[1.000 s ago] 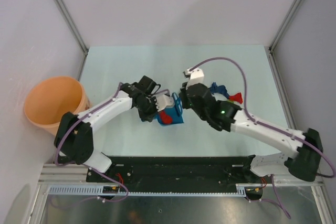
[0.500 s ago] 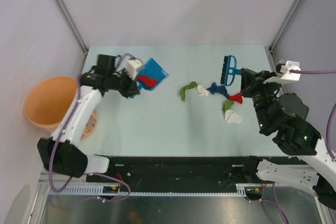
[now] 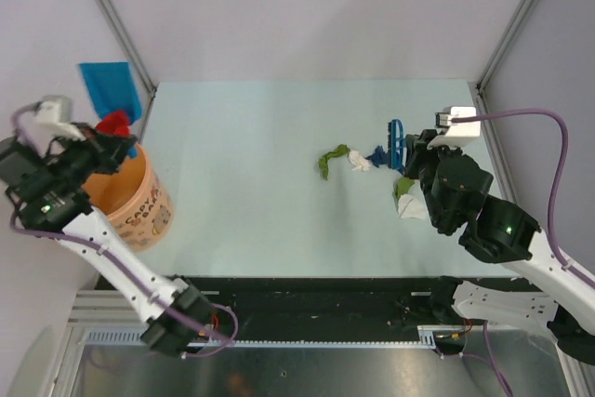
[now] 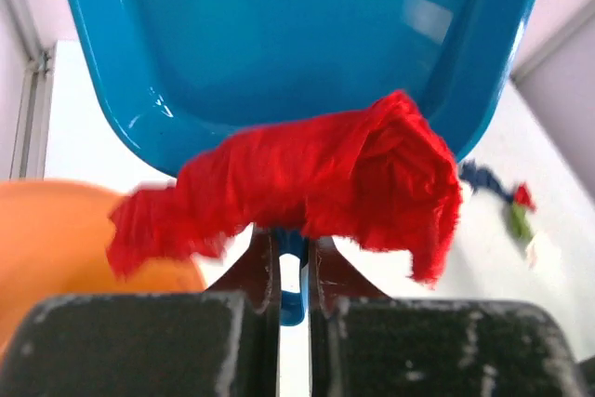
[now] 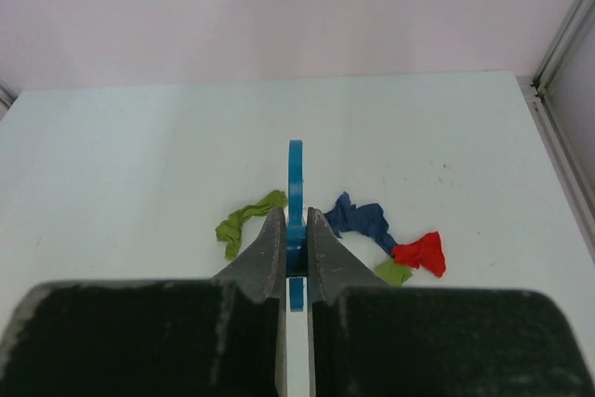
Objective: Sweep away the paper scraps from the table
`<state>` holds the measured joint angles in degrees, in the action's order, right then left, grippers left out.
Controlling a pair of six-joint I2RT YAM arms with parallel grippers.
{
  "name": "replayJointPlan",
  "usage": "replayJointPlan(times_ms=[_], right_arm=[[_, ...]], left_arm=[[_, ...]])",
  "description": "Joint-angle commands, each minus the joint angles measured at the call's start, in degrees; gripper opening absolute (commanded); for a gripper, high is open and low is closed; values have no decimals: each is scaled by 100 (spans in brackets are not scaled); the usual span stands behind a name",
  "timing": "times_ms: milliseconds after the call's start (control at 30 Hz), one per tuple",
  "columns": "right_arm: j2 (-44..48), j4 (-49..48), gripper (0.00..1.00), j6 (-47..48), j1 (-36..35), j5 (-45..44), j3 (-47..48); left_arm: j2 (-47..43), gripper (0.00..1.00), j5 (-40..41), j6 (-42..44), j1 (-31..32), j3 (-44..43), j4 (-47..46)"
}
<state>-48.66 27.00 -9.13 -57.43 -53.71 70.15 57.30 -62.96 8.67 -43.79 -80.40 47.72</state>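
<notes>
Dustpan [image 3: 107, 86] swung to orange bucket [image 3: 147, 211], red scrap [image 3: 115, 123] in dustpan — left gripper [image 4: 294, 271] clamped.

At the far left, the left fingers [image 3: 108, 145] hold a blue dustpan [image 3: 108, 86] raised above an orange bucket [image 3: 139, 202] that stands at the left edge of the desk [image 3: 242, 192]. A red scrap [image 3: 115, 122] sits at the pan's lower end, over the bucket's rim. Right of centre, the right fingers [image 3: 413, 149] grip a blue brush [image 3: 397, 139] just beside a row of paper scraps: an olive green scrap [image 3: 328, 161], a white scrap [image 3: 359, 164] and a dark blue scrap [image 3: 379, 153]. Nearer lie a green scrap [image 3: 403, 185] and a second white scrap [image 3: 411, 208].
</notes>
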Motion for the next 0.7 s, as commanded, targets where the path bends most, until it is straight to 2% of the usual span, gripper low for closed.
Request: replayJointPlan(times_ms=[0,33,133,233,333,500,667], right_arm=[[59,42,0,42,-5,71,43],[76,50,0,51,4,80,43],[94,68,0,60,12,124,43],[77,59,0,86,4,142,43],[33,-2,0,139,12,177,43],[-38,-20,0,183,13,256,43],[-213,-28,0,209,30,247,43]], left_arm=[[395,0,-2534,-1164,-1867,-20,-18],[553,0,-2972,-1287,-2409,111,-9],[503,0,-3283,-1403,-3211,402,-9],[300,0,-3433,-1368,-3547,692,-9],[299,0,-3486,-1499,-3593,868,0],[791,0,-3363,-1570,-3601,912,0],[538,0,-2978,-1018,-3409,579,-35]])
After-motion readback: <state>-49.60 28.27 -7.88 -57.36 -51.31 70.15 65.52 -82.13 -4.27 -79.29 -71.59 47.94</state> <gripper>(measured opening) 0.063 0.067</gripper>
